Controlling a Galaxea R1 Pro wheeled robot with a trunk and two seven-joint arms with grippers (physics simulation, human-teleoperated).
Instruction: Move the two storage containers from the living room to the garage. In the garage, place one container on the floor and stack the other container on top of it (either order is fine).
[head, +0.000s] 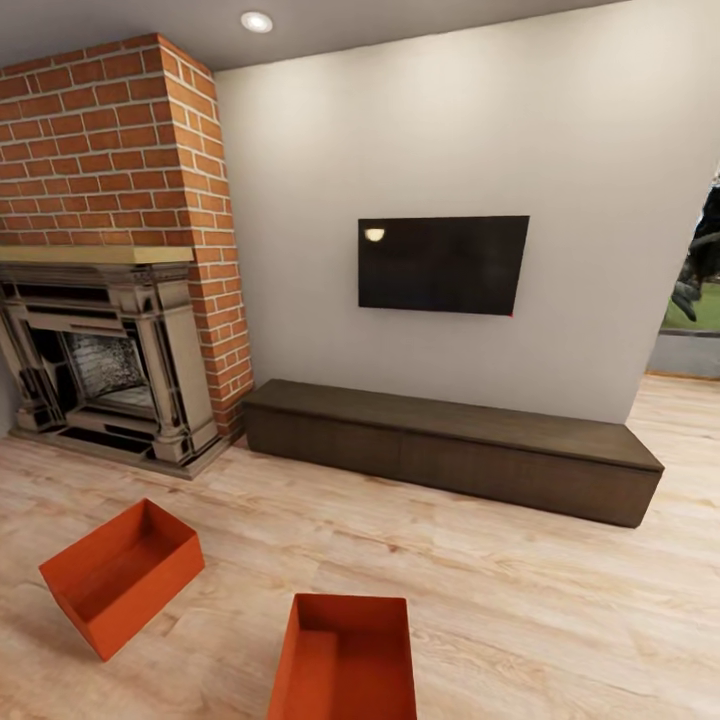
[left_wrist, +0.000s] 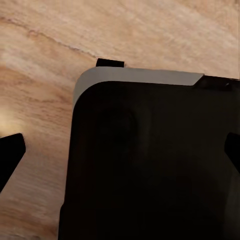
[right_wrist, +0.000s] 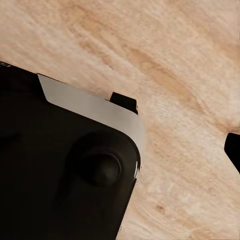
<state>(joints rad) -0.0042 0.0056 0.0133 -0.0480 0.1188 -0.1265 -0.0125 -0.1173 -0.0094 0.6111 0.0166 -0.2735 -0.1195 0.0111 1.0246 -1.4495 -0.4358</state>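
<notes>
stage: approach | both storage containers (head: 121, 574) (head: 345, 655) lie open-top on living room floor (head: 520, 620), ungrasped | fingers' state on both arms: cannot tell

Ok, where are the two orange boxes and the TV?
Left orange box (head: 120, 578), head view, on its inside floor.
Right orange box (head: 345, 662), head view, on its inside floor.
TV (head: 443, 264), head view, middle of the dark screen.
</notes>
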